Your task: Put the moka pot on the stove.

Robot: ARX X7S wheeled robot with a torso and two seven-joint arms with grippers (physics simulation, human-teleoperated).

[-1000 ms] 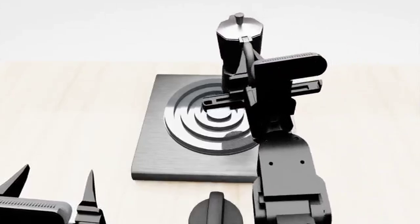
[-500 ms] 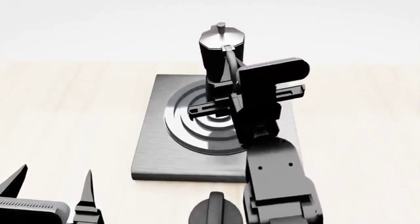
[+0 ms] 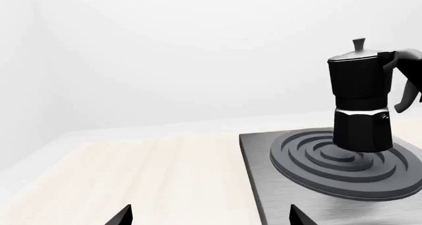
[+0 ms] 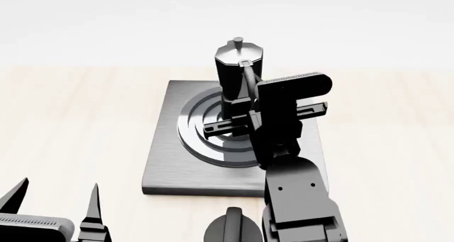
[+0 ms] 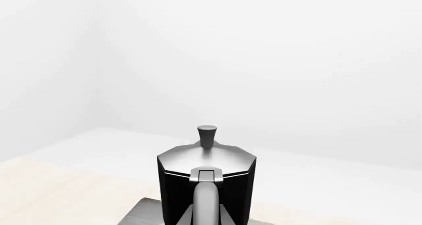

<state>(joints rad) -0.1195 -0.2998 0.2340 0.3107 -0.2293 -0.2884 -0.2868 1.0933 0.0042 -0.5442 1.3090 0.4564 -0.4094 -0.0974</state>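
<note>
The right tool (image 4: pixel 245 96) is clamped on the handle of the moka pot (image 4: pixel 240 69), reaching in from the side nearer the robot. The pot stands upright, its long axis vertical, over the raised rings of the stove (image 4: pixel 167 167). In the left wrist view the pot's base (image 3: pixel 361 131) sits at the rings' centre, apparently touching or just above them; I cannot tell which. So the coming move looks like straight down, then release. The right arm alone is at the pot. The left tool (image 4: pixel 53 207) idles with fingers apart, well away from the stove, near the counter's (image 4: pixel 71 119) front edge. The right arm hides the handle's lower part and the stove's near right part. A black knob (image 4: pixel 233 228) sits just in front of the stove.
</note>
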